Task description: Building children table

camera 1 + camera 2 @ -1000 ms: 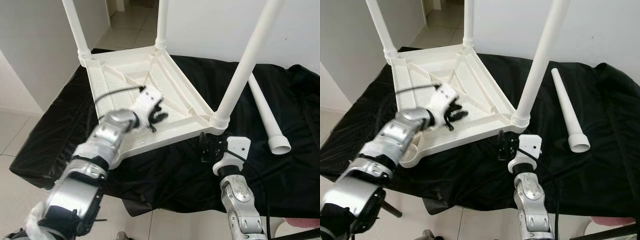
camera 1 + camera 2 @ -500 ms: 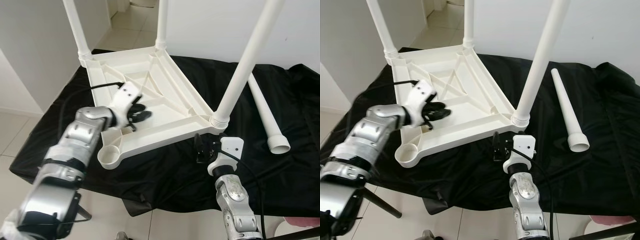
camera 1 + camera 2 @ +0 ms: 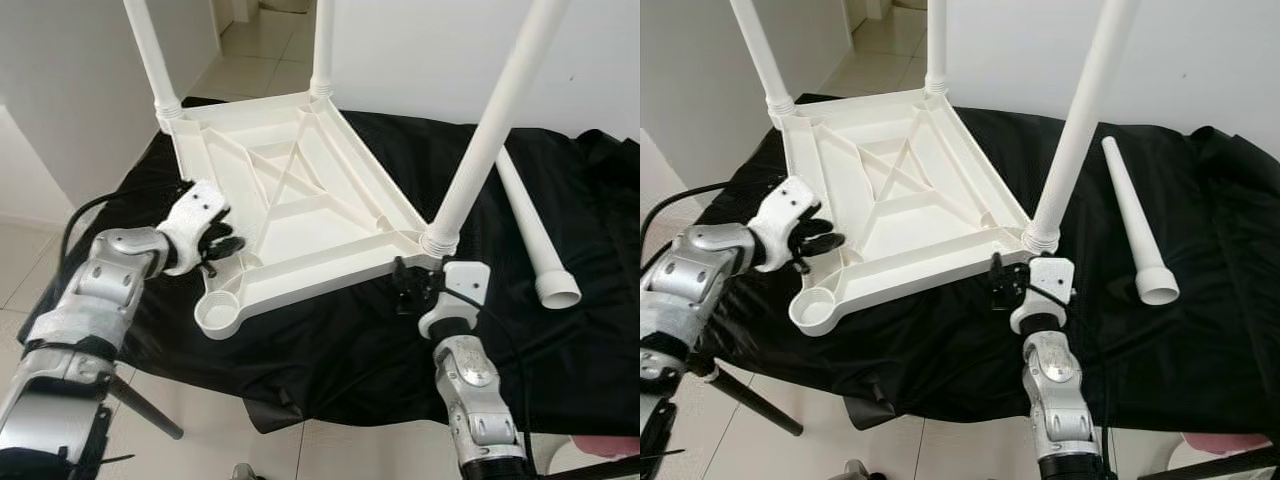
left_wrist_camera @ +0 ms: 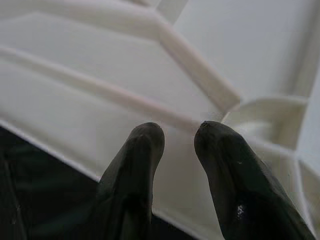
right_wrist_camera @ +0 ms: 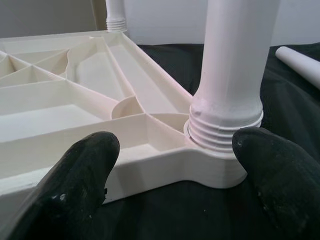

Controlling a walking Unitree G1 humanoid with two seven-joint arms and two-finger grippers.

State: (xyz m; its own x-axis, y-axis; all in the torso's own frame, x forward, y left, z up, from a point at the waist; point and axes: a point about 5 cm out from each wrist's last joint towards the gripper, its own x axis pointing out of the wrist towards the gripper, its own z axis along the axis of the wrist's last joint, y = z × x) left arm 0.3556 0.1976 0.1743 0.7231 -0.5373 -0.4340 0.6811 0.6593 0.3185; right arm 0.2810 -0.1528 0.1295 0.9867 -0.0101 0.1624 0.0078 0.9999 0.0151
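The white plastic tabletop (image 3: 300, 200) lies upside down on a black cloth. Three white legs stand screwed into its corners, one at the near right (image 3: 490, 130). The near-left corner socket (image 3: 218, 316) is empty. A loose leg (image 3: 532, 232) lies on the cloth to the right. My left gripper (image 3: 225, 248) hovers at the tabletop's left edge, fingertips (image 4: 145, 142) close together with nothing between them. My right gripper (image 3: 408, 285) is open just in front of the near-right corner, its fingers (image 5: 75, 175) spread to either side of the leg's threaded base (image 5: 225, 130).
The black cloth (image 3: 340, 340) covers a low platform and hangs over its front edge. Tiled floor (image 3: 30, 270) lies to the left, a white wall behind. A black cable (image 3: 75, 215) loops from my left wrist.
My left gripper has drawn back from over the middle of the tabletop to its left edge. The right gripper has shifted slightly, staying by the near-right corner.
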